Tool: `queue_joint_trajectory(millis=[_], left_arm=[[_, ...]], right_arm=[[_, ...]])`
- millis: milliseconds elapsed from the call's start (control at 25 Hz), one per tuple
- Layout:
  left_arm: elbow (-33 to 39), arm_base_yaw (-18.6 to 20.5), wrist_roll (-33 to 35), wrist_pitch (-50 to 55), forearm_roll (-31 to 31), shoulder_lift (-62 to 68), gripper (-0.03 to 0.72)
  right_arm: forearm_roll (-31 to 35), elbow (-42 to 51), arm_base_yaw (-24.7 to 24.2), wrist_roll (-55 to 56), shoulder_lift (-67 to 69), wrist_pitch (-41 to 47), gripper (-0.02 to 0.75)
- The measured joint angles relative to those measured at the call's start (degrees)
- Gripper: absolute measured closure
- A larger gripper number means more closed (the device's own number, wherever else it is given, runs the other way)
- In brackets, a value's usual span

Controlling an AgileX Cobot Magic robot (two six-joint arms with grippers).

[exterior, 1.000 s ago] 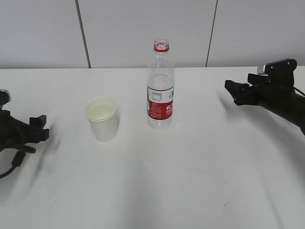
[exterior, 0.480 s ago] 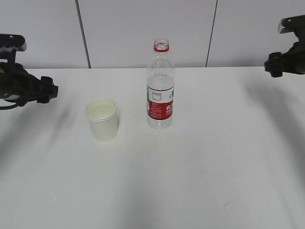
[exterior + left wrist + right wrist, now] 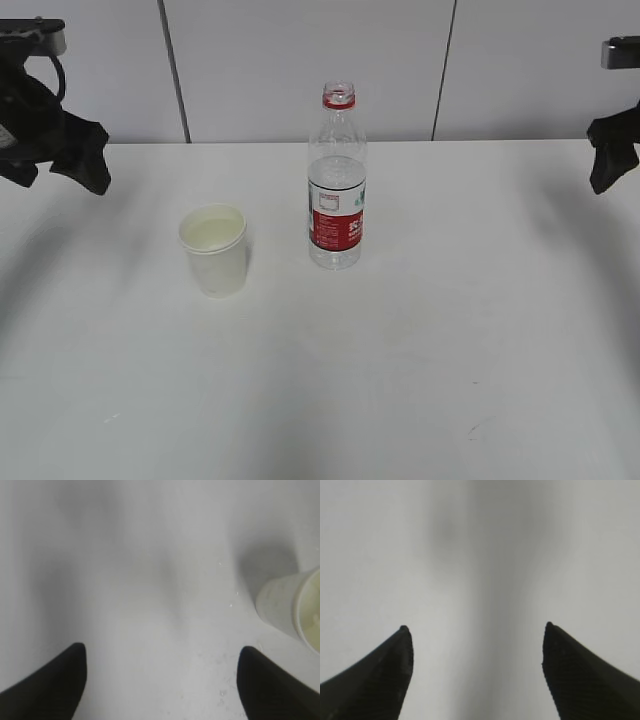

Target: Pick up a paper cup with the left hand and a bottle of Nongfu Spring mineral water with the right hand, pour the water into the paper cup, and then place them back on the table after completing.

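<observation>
A white paper cup [image 3: 214, 250] stands upright on the white table [image 3: 400, 360], left of centre. It also shows at the right edge of the left wrist view [image 3: 295, 607]. A clear bottle [image 3: 337, 180] with a red label and red neck ring, no cap, stands to the cup's right, with water up to about mid height. My left gripper [image 3: 80, 165] hangs raised at the far left, open and empty [image 3: 160, 655]. My right gripper [image 3: 605, 165] hangs raised at the far right, open and empty [image 3: 477, 630], over bare table.
A pale panelled wall [image 3: 300, 60] rises behind the table's far edge. A few faint scuff marks [image 3: 470, 430] lie on the table near the front.
Both arms have risen from low near the table to high at the frame edges, and the grippers now point down. Cup and bottle have not moved.
</observation>
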Motion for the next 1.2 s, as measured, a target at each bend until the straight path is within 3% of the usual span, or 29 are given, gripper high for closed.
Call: queue_joint_trajectory(millis=[240, 400, 640, 800, 1200], left_arm=[[-4.2, 0.0, 0.0, 9.14, 4.49, -0.04, 0.127], [-4.2, 0.0, 0.0, 12.9, 6.44, -0.42, 0.128], [-0.04, 0.0, 0.0, 14.62, 4.65, -7.06, 0.128], [5.27, 0.0, -0.11, 14.88, 3.11, -14.8, 0.128], [25.64, 0.0, -1.3, 14.43, -0.2, -39.28, 0.135]], right_arm=[[5.77, -7.25, 0.0, -8.22, 0.0, 10.64, 0.144], [6.01, -9.89, 0.0, -10.04, -0.85, 11.69, 0.144], [6.6, -7.74, 0.0, -10.38, -6.8, 11.96, 0.144], [6.98, -0.68, 0.0, -11.23, -15.2, 11.96, 0.144], [7.46, 30.09, 0.0, -13.03, -47.23, 11.94, 0.144]])
